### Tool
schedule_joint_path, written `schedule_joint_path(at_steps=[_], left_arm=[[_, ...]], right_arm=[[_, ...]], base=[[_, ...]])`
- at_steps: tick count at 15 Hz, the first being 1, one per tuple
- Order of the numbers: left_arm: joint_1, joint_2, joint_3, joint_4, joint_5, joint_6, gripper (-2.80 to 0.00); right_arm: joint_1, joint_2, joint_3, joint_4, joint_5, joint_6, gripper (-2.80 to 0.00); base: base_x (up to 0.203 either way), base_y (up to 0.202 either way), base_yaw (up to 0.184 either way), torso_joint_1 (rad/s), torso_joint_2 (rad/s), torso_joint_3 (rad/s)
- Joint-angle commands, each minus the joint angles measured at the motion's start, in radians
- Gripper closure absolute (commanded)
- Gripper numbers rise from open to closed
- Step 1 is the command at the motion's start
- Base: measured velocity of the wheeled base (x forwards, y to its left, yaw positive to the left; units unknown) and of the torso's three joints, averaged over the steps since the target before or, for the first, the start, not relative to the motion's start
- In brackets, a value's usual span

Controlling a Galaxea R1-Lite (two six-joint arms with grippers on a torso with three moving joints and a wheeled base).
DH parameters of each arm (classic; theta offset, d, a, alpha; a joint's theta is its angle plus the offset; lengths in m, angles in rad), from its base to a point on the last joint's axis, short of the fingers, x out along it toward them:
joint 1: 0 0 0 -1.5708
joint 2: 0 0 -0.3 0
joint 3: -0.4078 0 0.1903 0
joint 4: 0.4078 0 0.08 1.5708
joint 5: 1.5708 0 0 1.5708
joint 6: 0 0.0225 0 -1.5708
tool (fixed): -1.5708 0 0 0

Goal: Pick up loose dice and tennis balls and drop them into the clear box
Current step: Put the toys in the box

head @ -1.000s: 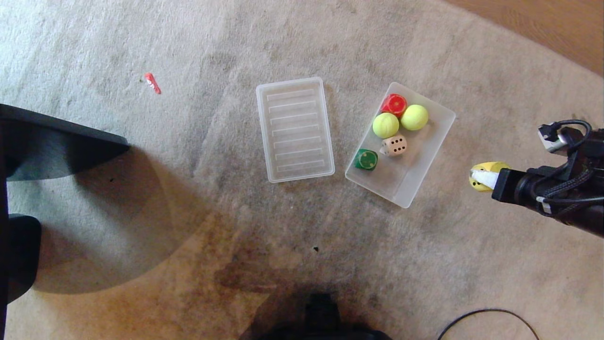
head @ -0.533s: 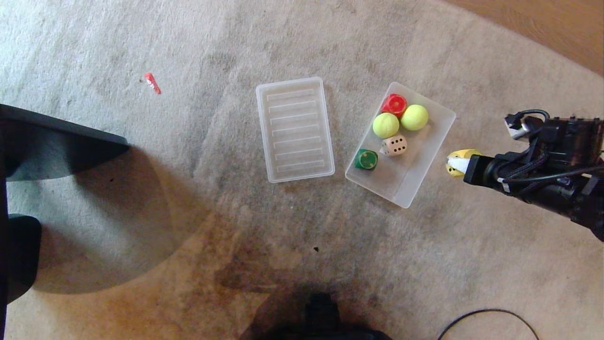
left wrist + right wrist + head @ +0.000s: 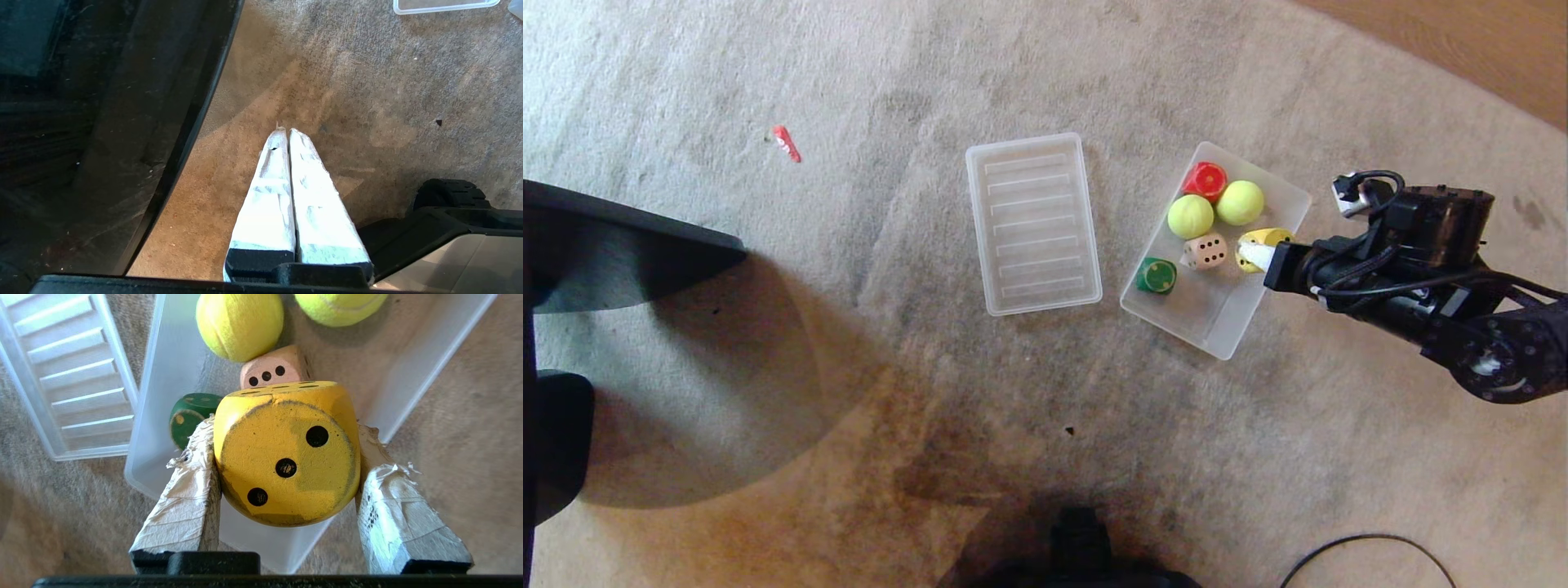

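Gripped between the taped fingers of the right gripper point(image 3: 286, 457), a yellow die point(image 3: 286, 457) is held over the clear box point(image 3: 1286, 214) on the carpet point(image 3: 849, 367). Two tennis balls point(image 3: 1191, 216), a beige die point(image 3: 1205, 251), a red die point(image 3: 1205, 180) and a green die point(image 3: 1156, 276) are seen inside the box, with a ribbed lid point(image 3: 1033, 223) lying just beside it. The left gripper point(image 3: 286, 134) is parked with its fingers pressed together, near the robot's base.

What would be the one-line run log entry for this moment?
right end effector: shut on yellow die | position: above clear box | left end effector: shut, parked
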Motion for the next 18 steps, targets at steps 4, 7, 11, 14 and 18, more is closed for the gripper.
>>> schedule_joint_path(at_steps=[4,7,11,14,18], left_arm=[[0.000,0.000,0.000,0.000,0.001,0.000,0.00],[0.000,0.000,0.000,0.000,0.001,0.000,0.00],[0.000,0.000,0.002,0.000,0.001,0.000,0.00],[0.000,0.000,0.002,0.000,0.001,0.000,0.00],[0.000,0.000,0.000,0.000,0.001,0.000,0.00]], right_arm=[[0.035,0.086,-0.041,-0.038,0.005,0.002,0.00],[0.046,0.109,-0.052,-0.071,0.018,0.005,0.00],[0.058,0.124,-0.057,-0.102,0.042,0.008,0.00],[0.058,0.124,-0.057,-0.102,0.042,0.008,0.00],[0.072,0.144,-0.062,-0.110,0.056,0.036,-2.80]], base=[[0.000,0.000,0.000,0.000,0.00,0.000],[0.000,0.000,0.000,0.000,0.00,0.000],[0.000,0.000,0.000,0.000,0.00,0.000],[0.000,0.000,0.000,0.000,0.00,0.000],[0.000,0.000,0.000,0.000,0.00,0.000]])
